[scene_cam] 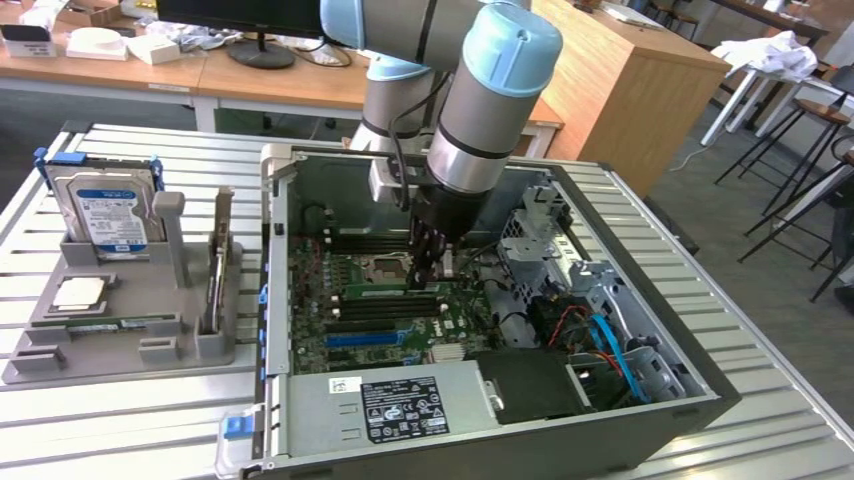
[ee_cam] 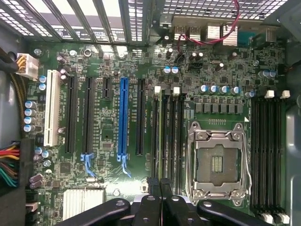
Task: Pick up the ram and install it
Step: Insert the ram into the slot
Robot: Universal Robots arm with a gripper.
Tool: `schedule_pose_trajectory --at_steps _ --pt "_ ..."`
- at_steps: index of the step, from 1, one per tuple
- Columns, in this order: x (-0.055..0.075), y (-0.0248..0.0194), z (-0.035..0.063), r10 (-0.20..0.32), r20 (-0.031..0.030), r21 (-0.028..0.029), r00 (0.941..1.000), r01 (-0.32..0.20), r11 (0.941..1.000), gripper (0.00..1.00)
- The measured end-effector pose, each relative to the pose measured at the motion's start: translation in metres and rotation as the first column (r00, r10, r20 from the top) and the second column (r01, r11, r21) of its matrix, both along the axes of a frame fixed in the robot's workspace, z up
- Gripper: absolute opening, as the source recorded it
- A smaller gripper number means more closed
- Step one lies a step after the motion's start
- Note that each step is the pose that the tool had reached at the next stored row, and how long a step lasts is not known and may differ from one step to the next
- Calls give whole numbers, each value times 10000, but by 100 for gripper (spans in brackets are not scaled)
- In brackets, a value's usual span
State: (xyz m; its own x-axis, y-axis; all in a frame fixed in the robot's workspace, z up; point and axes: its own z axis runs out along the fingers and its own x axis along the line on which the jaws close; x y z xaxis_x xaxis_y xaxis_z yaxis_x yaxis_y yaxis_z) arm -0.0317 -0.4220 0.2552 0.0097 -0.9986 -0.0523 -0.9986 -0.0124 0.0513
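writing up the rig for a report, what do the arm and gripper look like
The arm has round silver-grey tubes with pale blue joint caps, and a thin dark cable runs beside it. The gripper is black; its fingers sit on black linkage bars with silvery pins.

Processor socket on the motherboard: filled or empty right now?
Empty. In the wrist view the processor socket shows bare contacts at its centre, with no chip seated in it.

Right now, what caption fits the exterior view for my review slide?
Shut gripper low inside the open computer case, at the motherboard's memory slots; hard drive stands in the grey holder.
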Motion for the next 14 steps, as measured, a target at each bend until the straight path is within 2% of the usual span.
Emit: schedule_pose_trajectory --at_steps 8,14 --pt "-1 -1 -15 0 1 1 10000 0 10000 11" --pt "-1 -19 -15 0 1 0 10000 0 10000 11"
